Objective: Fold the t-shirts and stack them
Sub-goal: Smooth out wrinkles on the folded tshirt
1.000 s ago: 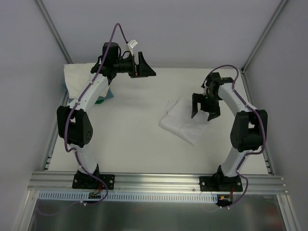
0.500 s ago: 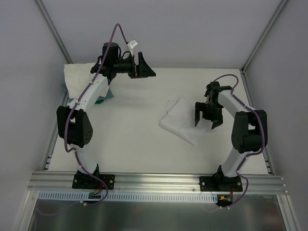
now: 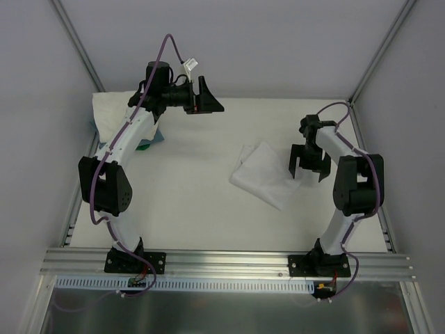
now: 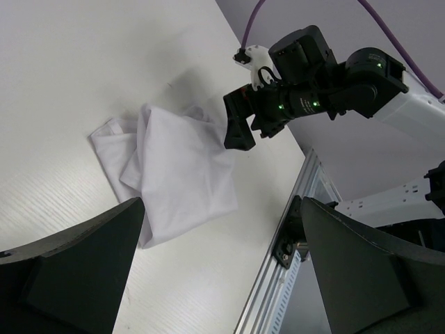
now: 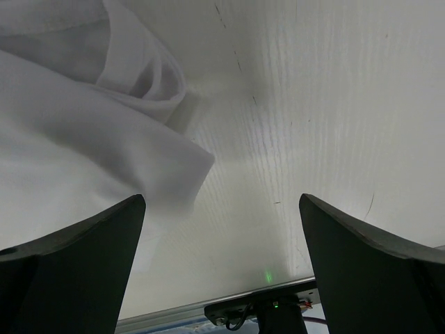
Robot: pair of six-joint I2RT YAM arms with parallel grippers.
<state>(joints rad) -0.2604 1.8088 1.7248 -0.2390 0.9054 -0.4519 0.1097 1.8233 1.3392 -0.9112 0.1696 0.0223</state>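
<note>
Over on the right half of the surface lies one white t-shirt, loosely bundled, its edges doubled over and a fold standing up on its far side. The right arm hangs just beside the shirt's right edge, jaws spread wide and holding nothing. From that wrist the cloth fills the left of the view, with bare surface to the right.

At the far left corner sits a heap of white cloth, with a small teal item just in front of it. Whether that heap is folded I can't tell. The left arm reaches up above that corner, its jaws also wide apart and empty, pointing across towards the shirt.

The cloth looks thin, light and limp to me. It will likely sag and drag rather than keep a shape, and a pinch in the middle would only bunch it. Better, I'd judge, to take it at a corner or along a hem, one arm to each side, so it can be spread flat before any folding.
</note>
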